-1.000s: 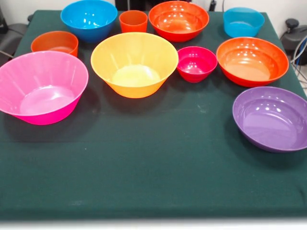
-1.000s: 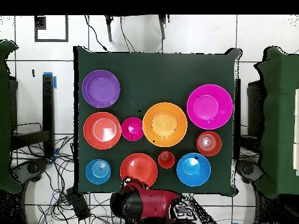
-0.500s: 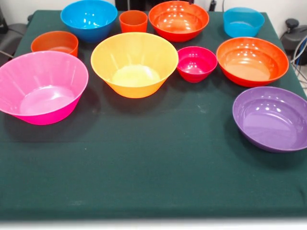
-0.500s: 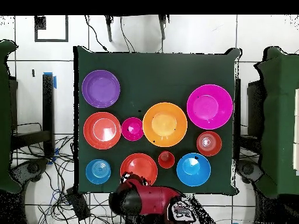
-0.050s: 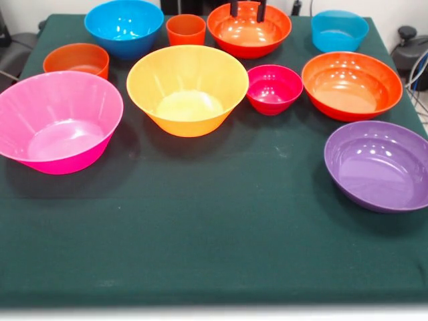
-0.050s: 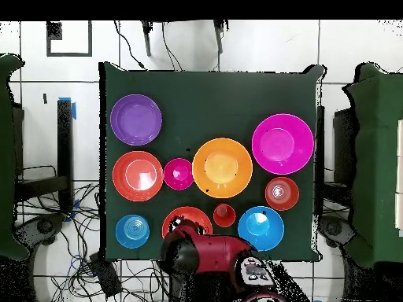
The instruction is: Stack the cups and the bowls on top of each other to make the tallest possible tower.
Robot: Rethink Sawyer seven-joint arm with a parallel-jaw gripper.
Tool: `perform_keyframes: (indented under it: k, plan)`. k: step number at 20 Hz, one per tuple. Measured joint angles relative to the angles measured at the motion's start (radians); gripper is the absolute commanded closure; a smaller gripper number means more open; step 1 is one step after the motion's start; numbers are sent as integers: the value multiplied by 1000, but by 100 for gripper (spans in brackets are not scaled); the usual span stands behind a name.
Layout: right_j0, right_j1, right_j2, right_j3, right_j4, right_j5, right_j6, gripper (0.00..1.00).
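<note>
All vessels stand apart on the green cloth, none stacked. The large yellow-orange bowl (image 5: 187, 89) (image 6: 222, 167) sits in the middle, with the large pink bowl (image 5: 59, 120) (image 6: 282, 143) beside it. The small orange-red cup (image 5: 186, 30) (image 6: 224, 215) stands upright between a blue bowl (image 5: 124, 27) and an orange-red bowl (image 5: 249, 28) (image 6: 183, 220). My gripper (image 5: 247, 8) shows only as two dark fingertips at the top edge, spread apart over that orange-red bowl, open and holding nothing. In the overhead view the arm's red and black head (image 6: 197, 252) covers part of this bowl.
A small magenta bowl (image 5: 274, 88), a second orange-red bowl (image 5: 352, 85), a purple bowl (image 5: 378, 164), a small blue bowl (image 5: 339, 30) and a squat small orange bowl (image 5: 76, 60) also stand on the table. Cables lie on the floor around it.
The arm has moved in over the table; its fingertips now show above the far orange-red bowl, where nothing showed before. No vessel has moved.
</note>
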Motion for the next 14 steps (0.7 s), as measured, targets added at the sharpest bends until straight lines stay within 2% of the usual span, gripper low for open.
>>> perform_keyframes:
  k: [8,14]
  plan:
    - [-15,-1,23,-66,-16,33,0,0]
    - [-19,-21,32,-106,-17,116,0,0]
